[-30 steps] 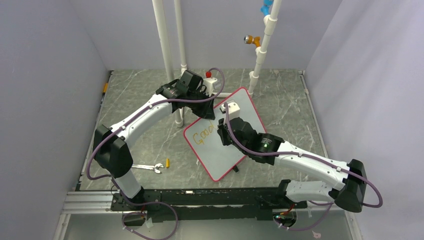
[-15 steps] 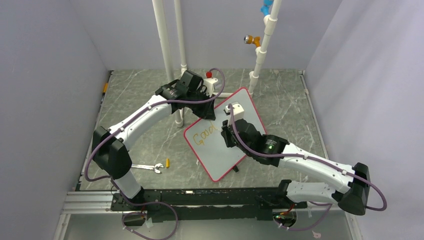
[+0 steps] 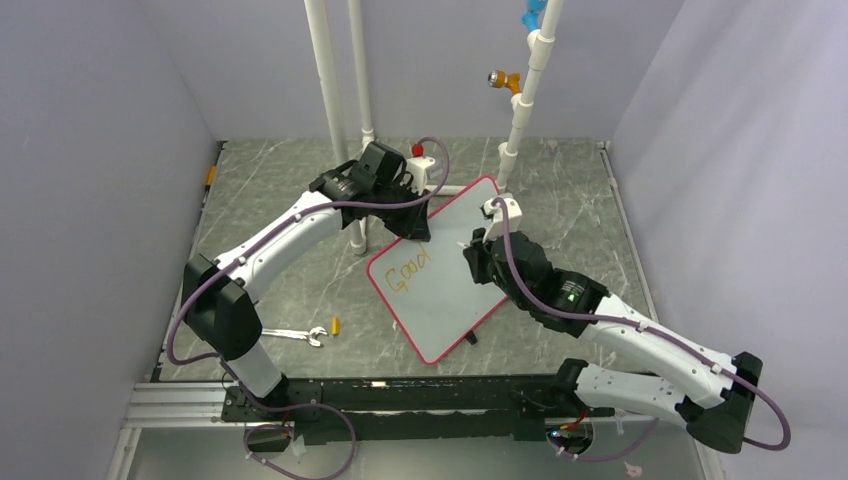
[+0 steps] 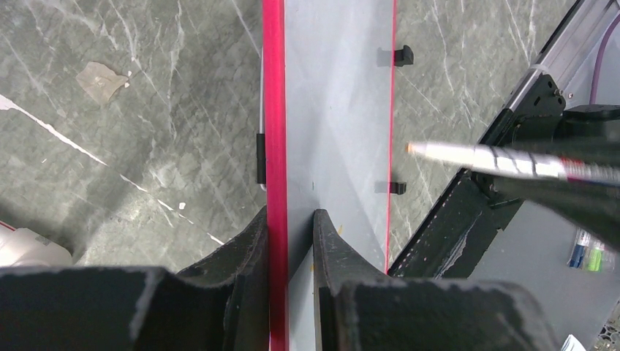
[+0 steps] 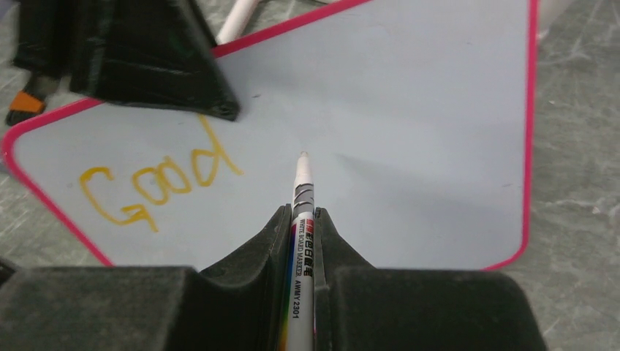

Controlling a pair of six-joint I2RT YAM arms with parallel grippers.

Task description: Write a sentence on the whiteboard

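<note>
The whiteboard (image 3: 450, 300) lies tilted on the marble table, its red-pink rim turned diagonally. The sentence on it reads only "Good" (image 3: 411, 268) in orange-yellow, also seen in the right wrist view as "Good" (image 5: 157, 179). My left gripper (image 4: 291, 219) is shut on the whiteboard's rim (image 4: 274, 110) at its far left edge. My right gripper (image 5: 302, 216) is shut on a white marker (image 5: 302, 190). The marker's tip points at bare board right of the "d". From the left wrist view the marker (image 4: 497, 159) seems to hover just off the surface.
A wrench (image 3: 295, 335) and a small yellow piece (image 3: 336, 325) lie on the table left of the board. White pipes (image 3: 332, 110) stand behind it, one with an orange valve (image 3: 500, 80). A red-capped white object (image 3: 421, 155) sits at the back. Grey walls close in both sides.
My right arm has swung right and toward the far side, carrying the marker away from "Good". The left gripper and the board have stayed put.
</note>
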